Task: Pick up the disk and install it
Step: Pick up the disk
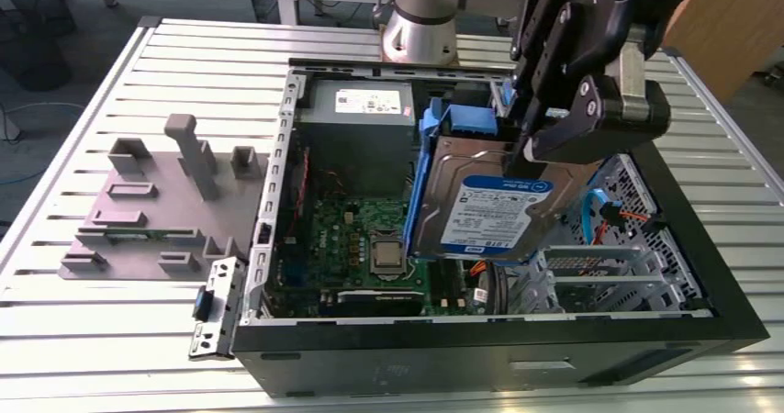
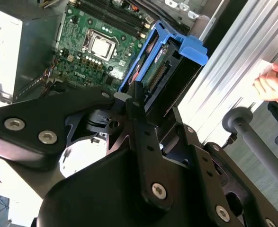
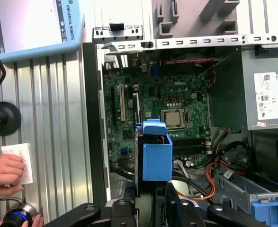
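Note:
The disk [image 1: 487, 213], a silver hard drive with a blue-and-white label in a blue carrier bracket, hangs tilted on edge above the open computer case [image 1: 490, 340]. My gripper [image 1: 535, 153] is shut on its upper edge, its black fingers clamping the drive from both sides. In the second wrist view the blue carrier of the disk [image 2: 174, 54] sticks out beyond the fingers [image 2: 138, 101], over the motherboard. In the first wrist view the carrier's blue end [image 3: 156, 153] sits just past the gripper [image 3: 153, 201].
Inside the case lie the green motherboard [image 1: 367, 239], the grey power supply [image 1: 359, 101] at the back, and a metal drive bay [image 1: 612, 271] with orange cables on the exterior view's right. A grey fixture block [image 1: 160, 202] stands on the slatted table. A person's hand [image 3: 5, 172] holds white paper beside the case.

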`<state>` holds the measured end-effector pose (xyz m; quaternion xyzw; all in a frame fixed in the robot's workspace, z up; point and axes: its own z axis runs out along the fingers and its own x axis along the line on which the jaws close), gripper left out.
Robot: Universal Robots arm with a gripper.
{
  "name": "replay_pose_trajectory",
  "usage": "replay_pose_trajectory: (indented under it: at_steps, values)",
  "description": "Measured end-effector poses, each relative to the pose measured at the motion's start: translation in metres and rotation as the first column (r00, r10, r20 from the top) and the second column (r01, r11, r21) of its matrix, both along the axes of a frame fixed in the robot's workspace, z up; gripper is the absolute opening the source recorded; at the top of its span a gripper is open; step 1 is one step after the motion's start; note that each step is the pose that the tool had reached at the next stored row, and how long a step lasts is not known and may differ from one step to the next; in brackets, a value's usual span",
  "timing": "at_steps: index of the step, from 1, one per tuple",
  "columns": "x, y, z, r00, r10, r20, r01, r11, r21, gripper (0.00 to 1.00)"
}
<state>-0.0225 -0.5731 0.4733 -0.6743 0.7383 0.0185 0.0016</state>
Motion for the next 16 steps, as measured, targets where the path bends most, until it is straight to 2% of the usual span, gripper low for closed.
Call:
replay_pose_trajectory:
  at_steps: [16]
  values:
    - [0.0484,0.0,-0.0013,1.0,0.0,0.0,0.0,1.0,-0.0001,0.35]
